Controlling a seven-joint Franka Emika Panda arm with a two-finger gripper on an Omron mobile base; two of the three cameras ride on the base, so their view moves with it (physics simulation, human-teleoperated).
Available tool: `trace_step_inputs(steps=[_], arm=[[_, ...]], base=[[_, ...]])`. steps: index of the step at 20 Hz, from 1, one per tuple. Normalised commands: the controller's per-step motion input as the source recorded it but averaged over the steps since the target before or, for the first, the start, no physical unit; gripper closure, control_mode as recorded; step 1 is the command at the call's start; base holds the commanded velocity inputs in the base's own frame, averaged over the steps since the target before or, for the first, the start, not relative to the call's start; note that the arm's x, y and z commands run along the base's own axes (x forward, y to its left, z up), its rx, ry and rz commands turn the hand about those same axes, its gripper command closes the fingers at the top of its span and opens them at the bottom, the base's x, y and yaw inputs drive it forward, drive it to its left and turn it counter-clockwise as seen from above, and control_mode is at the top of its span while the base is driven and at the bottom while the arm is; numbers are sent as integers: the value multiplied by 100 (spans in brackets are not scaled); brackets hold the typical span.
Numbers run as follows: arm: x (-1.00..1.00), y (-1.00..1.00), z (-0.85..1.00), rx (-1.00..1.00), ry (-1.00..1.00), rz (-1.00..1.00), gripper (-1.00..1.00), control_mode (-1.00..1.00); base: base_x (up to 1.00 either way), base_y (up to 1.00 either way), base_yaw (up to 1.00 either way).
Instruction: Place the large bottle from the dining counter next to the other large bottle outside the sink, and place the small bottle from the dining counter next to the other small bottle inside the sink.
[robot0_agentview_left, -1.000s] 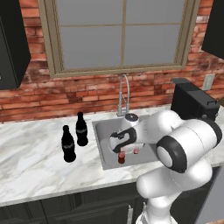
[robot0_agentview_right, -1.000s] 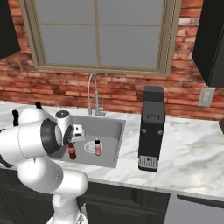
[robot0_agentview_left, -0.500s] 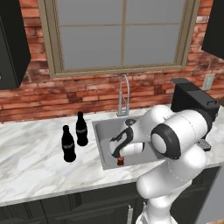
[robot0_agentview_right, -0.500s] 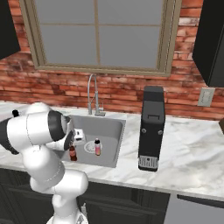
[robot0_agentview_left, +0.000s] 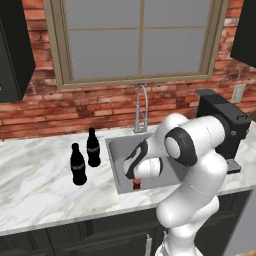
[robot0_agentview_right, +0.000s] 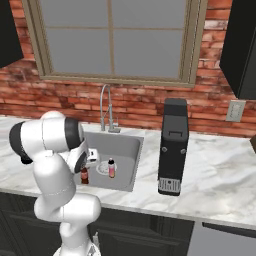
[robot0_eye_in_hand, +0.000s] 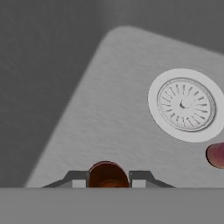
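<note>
The claw (robot0_eye_in_hand: 108, 178) is sitting down in the sink (robot0_agentview_right: 131, 146), its two tips hugging the neck of the small bottle (robot0_agentview_right: 84, 175). The log of pictures cannot tell me if it is letting go.

If the claw is pulling up while gripping, the small brown bottle could be tipping over and knocking the pink bottle (robot0_agentview_right: 111, 168) just beside it.

The hand view is showing the drain (robot0_eye_in_hand: 186, 104) and the bottle top. The left base view is showing two tall black cola bottles (robot0_agentview_left: 78, 165) standing together on the worktop (robot0_agentview_left: 35, 190).
</note>
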Motion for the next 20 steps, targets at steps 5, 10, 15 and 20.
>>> trace_step_inputs(steps=[5, 10, 15, 20], arm=[[12, 1, -35, 1, -2, 0, 100, -100], [-17, 10, -51, 0, 0, 2, 100, -100], [-37, 21, -54, 0, -1, 3, -100, -100], [-42, 17, -46, 0, -2, 3, -100, -100]], base=[[0, 0, 0], [0, 0, 0], [0, 0, 0], [0, 0, 0]])
